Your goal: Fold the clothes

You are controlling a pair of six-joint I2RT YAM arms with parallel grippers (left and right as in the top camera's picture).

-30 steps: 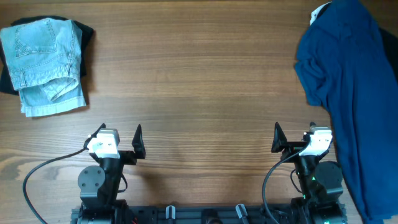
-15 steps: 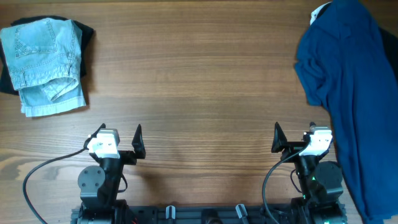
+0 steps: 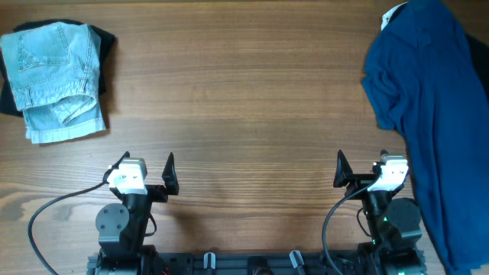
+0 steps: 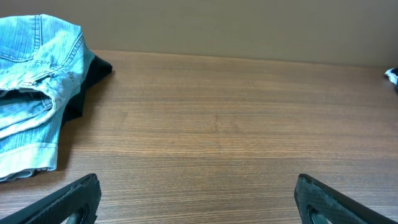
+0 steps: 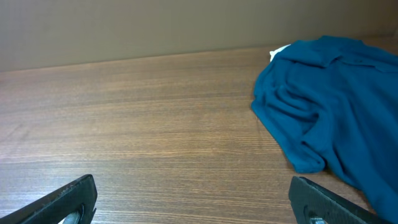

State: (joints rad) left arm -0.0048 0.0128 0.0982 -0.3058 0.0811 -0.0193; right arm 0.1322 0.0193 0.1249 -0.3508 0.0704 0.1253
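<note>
Folded pale-blue denim shorts (image 3: pixel 55 79) lie at the table's far left, on top of a black garment (image 3: pixel 105 47) that peeks out at their right edge; both also show in the left wrist view, shorts (image 4: pixel 31 93) and black garment (image 4: pixel 87 78). A large dark-blue garment (image 3: pixel 432 114) lies crumpled along the right side, also seen as dark-blue garment (image 5: pixel 329 99). My left gripper (image 3: pixel 147 163) stands open near the front edge, holding nothing. My right gripper (image 3: pixel 361 162) is open too, just left of the blue garment, its jaws wide apart over bare wood.
The wooden table (image 3: pixel 244 99) stretches between the two piles. Something small and white (image 3: pixel 393 12) pokes out from under the dark-blue garment at the far right. Cables and arm bases (image 3: pixel 260 260) crowd the front edge.
</note>
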